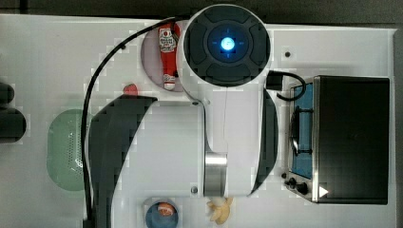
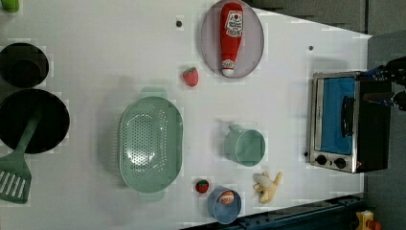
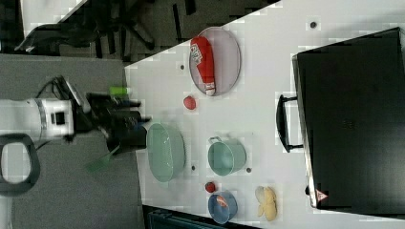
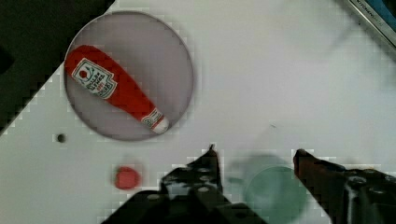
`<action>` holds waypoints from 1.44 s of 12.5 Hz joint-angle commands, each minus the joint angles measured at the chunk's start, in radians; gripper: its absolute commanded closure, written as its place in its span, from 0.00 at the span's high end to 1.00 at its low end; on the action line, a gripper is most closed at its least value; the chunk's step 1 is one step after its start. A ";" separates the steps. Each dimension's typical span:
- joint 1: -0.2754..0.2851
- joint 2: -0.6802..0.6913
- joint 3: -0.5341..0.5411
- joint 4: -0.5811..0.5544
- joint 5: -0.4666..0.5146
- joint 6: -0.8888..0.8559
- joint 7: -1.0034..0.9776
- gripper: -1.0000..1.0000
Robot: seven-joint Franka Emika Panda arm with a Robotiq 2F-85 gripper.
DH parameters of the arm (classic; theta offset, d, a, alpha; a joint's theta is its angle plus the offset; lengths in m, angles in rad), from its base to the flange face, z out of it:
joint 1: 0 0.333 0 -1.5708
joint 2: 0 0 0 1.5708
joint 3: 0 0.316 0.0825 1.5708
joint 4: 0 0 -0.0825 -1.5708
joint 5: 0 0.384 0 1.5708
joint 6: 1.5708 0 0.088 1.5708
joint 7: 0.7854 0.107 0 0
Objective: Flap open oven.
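The oven (image 1: pixel 351 137) stands at the top view's right, a black box with a silver front frame. Its blue glass door flap (image 2: pixel 335 115) looks shut against the frame, the dark handle bar (image 2: pixel 347 116) across it and black knobs (image 2: pixel 330 160) beside it. The handle (image 3: pixel 282 123) also juts from the oven (image 3: pixel 353 119) in the right view. My gripper (image 4: pixel 257 154) is open with nothing between its fingers (image 4: pixel 212 156), hanging high over a green mug (image 4: pixel 275 193), well away from the oven. A corner of the oven (image 4: pixel 373 14) sits at the wrist view's edge.
A ketchup bottle (image 2: pixel 231 36) lies on a grey plate (image 2: pixel 210 48). A strawberry (image 2: pixel 190 76), a green colander (image 2: pixel 151 141), the green mug (image 2: pixel 246 146), a blue bowl (image 2: pixel 222 203) and a banana (image 2: pixel 267 186) are spread over the white table. Black pans (image 2: pixel 33 120) and a spatula (image 2: pixel 14 177) sit at the left view's left.
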 commanded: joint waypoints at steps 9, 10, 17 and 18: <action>-0.028 -0.287 -0.014 -0.121 -0.028 -0.203 -0.077 0.69; -0.028 -0.287 -0.015 -0.121 -0.028 -0.202 -0.077 0.57; -0.037 -0.264 -0.062 -0.205 -0.031 -0.180 -0.180 0.18; -0.039 -0.255 -0.078 -0.226 -0.033 -0.155 -0.247 0.18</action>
